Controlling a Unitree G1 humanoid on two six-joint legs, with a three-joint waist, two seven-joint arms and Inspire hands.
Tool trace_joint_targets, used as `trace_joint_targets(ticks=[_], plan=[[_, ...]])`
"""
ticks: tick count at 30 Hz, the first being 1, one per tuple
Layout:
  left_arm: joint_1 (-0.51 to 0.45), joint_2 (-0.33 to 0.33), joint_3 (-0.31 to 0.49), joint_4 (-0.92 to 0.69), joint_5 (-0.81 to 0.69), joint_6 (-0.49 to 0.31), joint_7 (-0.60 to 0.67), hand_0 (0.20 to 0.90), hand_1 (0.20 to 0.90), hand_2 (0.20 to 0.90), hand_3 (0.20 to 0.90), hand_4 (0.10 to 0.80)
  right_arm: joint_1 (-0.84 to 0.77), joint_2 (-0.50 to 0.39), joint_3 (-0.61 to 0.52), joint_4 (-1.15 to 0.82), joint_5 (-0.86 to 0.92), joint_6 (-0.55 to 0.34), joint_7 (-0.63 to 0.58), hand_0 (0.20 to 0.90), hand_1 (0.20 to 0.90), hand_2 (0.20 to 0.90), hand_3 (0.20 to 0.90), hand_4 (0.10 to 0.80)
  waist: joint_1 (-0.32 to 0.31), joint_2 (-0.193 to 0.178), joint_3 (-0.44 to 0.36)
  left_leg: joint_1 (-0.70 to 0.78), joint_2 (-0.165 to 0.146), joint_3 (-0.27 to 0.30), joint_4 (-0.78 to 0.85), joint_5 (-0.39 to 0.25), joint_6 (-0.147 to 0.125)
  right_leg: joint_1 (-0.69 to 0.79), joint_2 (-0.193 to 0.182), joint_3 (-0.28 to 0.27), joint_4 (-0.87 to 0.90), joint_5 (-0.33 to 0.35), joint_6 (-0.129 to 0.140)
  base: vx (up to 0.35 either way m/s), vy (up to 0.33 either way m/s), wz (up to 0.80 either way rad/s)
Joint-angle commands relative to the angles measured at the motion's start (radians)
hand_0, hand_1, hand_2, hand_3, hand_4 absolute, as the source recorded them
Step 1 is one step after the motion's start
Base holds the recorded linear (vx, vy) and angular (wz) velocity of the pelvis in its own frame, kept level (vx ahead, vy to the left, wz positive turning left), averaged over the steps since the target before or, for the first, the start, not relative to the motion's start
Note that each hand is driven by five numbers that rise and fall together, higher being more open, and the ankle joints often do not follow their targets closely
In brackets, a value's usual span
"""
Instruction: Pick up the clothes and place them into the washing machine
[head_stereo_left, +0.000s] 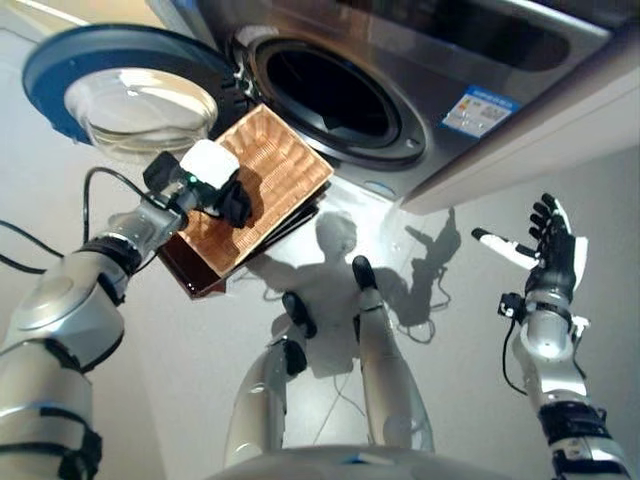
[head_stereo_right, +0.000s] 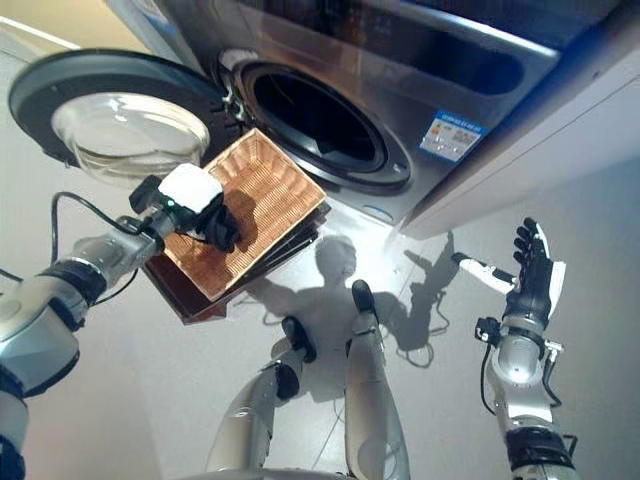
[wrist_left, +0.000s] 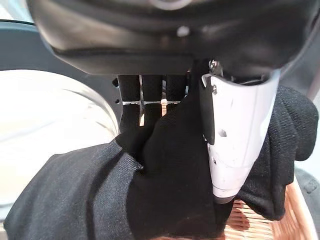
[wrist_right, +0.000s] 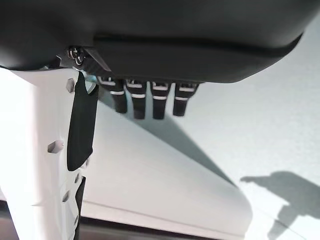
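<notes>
here left hand (head_stereo_left: 215, 190) grips black cloth (wrist_left: 165, 185) over basket (head_stereo_left: 285, 170).

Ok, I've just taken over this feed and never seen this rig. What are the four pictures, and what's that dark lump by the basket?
It is a humanoid robot with two arms ending in dark hands. Two pictures come from its head, looking down; the other two come from cameras on each wrist, looking along that hand.

Ahead stands a washer with its door swung open to the robot's left. In front of the opening sits a wicker basket.

The dark lump is the left hand over the basket. Its wrist view shows a black cloth pinched between the white-covered thumb and the fingers, so clothing is held and not yet in the drum.

The right hand is off to the side, fingers straight, holding nothing.
</notes>
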Motion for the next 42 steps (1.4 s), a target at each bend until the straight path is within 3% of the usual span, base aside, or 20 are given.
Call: trace_joint_targets(ticks=[1, 5, 6, 8, 11, 12, 13, 16, 17, 18, 19, 21, 24, 27, 37, 39, 42], plan=[[0.05, 0.031, 0.14, -0.018, -0.073, 0.035, 0.051, 0.2, 0.2, 0.2, 0.2, 0.3, 0.058, -0.03, -0.003, -0.016, 0.035, -0.058, 0.029, 0.9, 0.9, 0.9, 0.9, 0.8, 0.019, -0.021, -0.103, 0.027, 0.049, -0.063, -0.019, 0.014, -0.113, 0.144, 0.0, -0.042, -0.156, 0.019, -0.018, 0.056, -0.077, 0.07], [0.154, 0.017, 0.24, -0.04, -0.131, 0.028, 0.044, 0.2, 0.2, 0.2, 0.2, 0.3, 0.051, 0.006, 0.025, 0.065, 0.084, -0.035, 0.078, 0.9, 0.9, 0.9, 0.9, 0.8, 0.047, -0.036, -0.14, 0.124, 0.047, -0.078, -0.07, 0.033, -0.121, 0.235, 0.001, -0.066, -0.177, 0.009, -0.016, 0.086, -0.086, 0.0], [0.158, -0.02, 0.23, -0.064, -0.179, 0.021, 0.01, 0.2, 0.2, 0.2, 0.2, 0.3, -0.129, -0.03, 0.079, -0.045, 0.119, 0.021, 0.044, 0.9, 0.9, 0.9, 0.9, 0.8, 0.076, -0.042, -0.16, 0.146, 0.044, -0.091, -0.087, 0.042, -0.126, 0.262, -0.002, -0.075, -0.189, 0.007, -0.018, 0.109, -0.109, 0.0], [0.24, -0.025, 0.298, -0.118, -0.196, 0.02, 0.007, 0.2, 0.2, 0.2, 0.2, 0.3, -0.075, 0.002, 0.101, 0.084, 0.149, 0.014, 0.089, 0.9, 0.9, 0.9, 0.9, 0.8, 0.094, -0.048, -0.174, 0.202, 0.038, -0.098, -0.124, 0.059, -0.127, 0.316, -0.006, -0.092, -0.208, 0.006, -0.016, 0.101, -0.104, -0.03], [0.284, -0.079, 0.391, -0.146, -0.306, 0.002, -0.013, 0.2, 0.2, 0.2, 0.2, 0.3, -0.199, 0.052, 0.198, 0.305, 0.262, 0.053, 0.186, 0.9, 0.9, 0.9, 0.9, 0.8, 0.146, -0.065, -0.215, 0.287, 0.037, -0.12, -0.173, 0.076, -0.133, 0.409, -0.011, -0.123, -0.25, 0.0, -0.012, 0.102, -0.099, 0.25], [0.284, -0.077, 0.393, -0.147, -0.306, 0.002, -0.014, 0.2, 0.2, 0.2, 0.2, 0.3, -0.201, 0.052, 0.199, 0.306, 0.262, 0.053, 0.186, 0.9, 0.9, 0.9, 0.9, 0.8, 0.145, -0.065, -0.216, 0.285, 0.037, -0.119, -0.176, 0.081, -0.133, 0.406, -0.012, -0.123, -0.252, 0.003, -0.012, 0.086, -0.091, 0.2], [0.328, -0.106, 0.417, -0.153, -0.319, -0.009, -0.031, 0.2, 0.2, 0.2, 0.2, 0.3, -0.232, 0.104, 0.263, 0.438, 0.222, 0.079, 0.206, 0.9, 0.9, 0.9, 0.9, 0.8, 0.168, -0.07, -0.238, 0.316, 0.038, -0.126, -0.193, 0.085, -0.133, 0.434, -0.014, -0.136, -0.263, 0.003, -0.011, 0.044, -0.043, 0.22], [0.373, -0.115, 0.458, -0.175, -0.349, -0.026, -0.043, 0.2, 0.2, 0.2, 0.2, 0.3, -0.243, 0.129, 0.273, 0.456, 0.233, 0.077, 0.224, 0.9, 0.9, 0.9, 0.9, 0.8, 0.183, -0.077, -0.263, 0.352, 0.042, -0.13, -0.21, 0.089, -0.135, 0.47, -0.016, -0.148, -0.273, 0.001, -0.009, 0.076, -0.04, 0.09], [0.461, -0.08, 0.524, -0.261, -0.366, -0.015, -0.034, 0.2, 0.2, 0.2, 0.2, 0.3, -0.076, 0.149, 0.33, 0.109, 0.173, 0.085, 0.245, 0.9, 0.9, 0.9, 0.9, 0.8, 0.163, -0.079, -0.258, 0.383, 0.044, -0.12, -0.224, 0.09, -0.135, 0.49, -0.011, -0.143, -0.276, -0.003, -0.006, 0.037, 0.011, 0.21], [0.544, -0.041, 0.599, -0.284, -0.357, -0.028, -0.021, 0.2, 0.2, 0.2, 0.2, 0.3, 0.094, 0.124, 0.29, -0.047, 0.178, 0.079, 0.297, 0.9, 0.9, 0.9, 0.9, 0.8, 0.143, -0.084, -0.258, 0.398, 0.045, -0.104, -0.233, 0.091, -0.136, 0.492, -0.005, -0.138, -0.275, -0.002, -0.003, -0.013, 0.03, 0.27], [0.575, -0.018, 0.625, -0.257, -0.355, -0.036, -0.03, 0.2, 0.2, 0.2, 0.2, 0.3, 0.213, 0.093, 0.26, -0.124, 0.186, 0.078, 0.347, 0.9, 0.9, 0.9, 0.9, 0.8, 0.126, -0.087, -0.266, 0.411, 0.046, -0.09, -0.244, 0.096, -0.14, 0.497, 0.002, -0.13, -0.278, -0.001, 0.0, 0.001, 0.005, 0.12], [0.568, -0.04, 0.634, -0.179, -0.375, -0.049, -0.04, 0.2, 0.2, 0.2, 0.2, 0.3, 0.351, 0.049, 0.22, -0.21, 0.174, 0.056, 0.428, 0.9, 0.9, 0.9, 0.9, 0.8, 0.109, -0.094, -0.292, 0.438, 0.052, -0.084, -0.262, 0.098, -0.146, 0.523, 0.004, -0.131, -0.286, -0.008, 0.006, 0.064, -0.025, 0.02], [0.644, -0.104, 0.685, -0.236, -0.405, -0.067, -0.056, 0.2, 0.2, 0.2, 0.2, 0.3, 0.306, 0.091, 0.218, -0.123, 0.103, 0.065, 0.405, 0.9, 0.9, 0.9, 0.9, 0.8, 0.137, -0.096, -0.329, 0.467, 0.048, -0.103, -0.284, 0.103, -0.146, 0.563, -0.004, -0.15, -0.307, -0.008, 0.012, 0.09, -0.036, 0.04], [0.697, -0.146, 0.747, -0.286, -0.487, -0.093, -0.064, 0.2, 0.2, 0.2, 0.2, 0.3, 0.259, 0.125, 0.251, -0.165, 0.088, 0.074, 0.399, 0.9, 0.9, 0.9, 0.9, 0.8, 0.155, -0.101, -0.349, 0.499, 0.045, -0.106, -0.299, 0.104, -0.143, 0.593, -0.004, -0.16, -0.314, -0.01, 0.017, 0.057, -0.016, 0.01], [0.758, -0.257, 0.878, -0.319, -0.796, -0.167, -0.076, 0.2, 0.2, 0.2, 0.2, 0.3, 0.18, 0.138, 0.326, -0.187, 0.051, 0.085, 0.402, 0.9, 0.9, 0.9, 0.9, 0.8, 0.181, -0.113, -0.391, 0.567, 0.038, -0.121, -0.324, 0.105, -0.142, 0.662, -0.005, -0.182, -0.32, -0.027, 0.02, 0.041, -0.012, 0.04], [0.776, -0.288, 0.924, -0.353, -0.903, -0.193, -0.086, 0.2, 0.2, 0.2, 0.2, 0.3, 0.159, 0.139, 0.309, -0.182, -0.033, 0.087, 0.347, 0.9, 0.9, 0.9, 0.9, 0.8, 0.187, -0.115, -0.401, 0.583, 0.037, -0.127, -0.328, 0.105, -0.141, 0.681, -0.004, -0.191, -0.32, -0.033, 0.02, 0.051, -0.035, 0.08], [0.785, -0.298, 0.936, -0.376, -0.927, -0.202, -0.099, 0.2, 0.2, 0.2, 0.2, 0.3, 0.13, 0.126, 0.303, -0.196, -0.101, 0.087, 0.326, 0.9, 0.9, 0.9, 0.9, 0.8, 0.191, -0.114, -0.406, 0.589, 0.037, -0.132, -0.329, 0.103, -0.14, 0.688, -0.005, -0.194, -0.32, -0.035, 0.02, 0.016, -0.013, 0.0]])
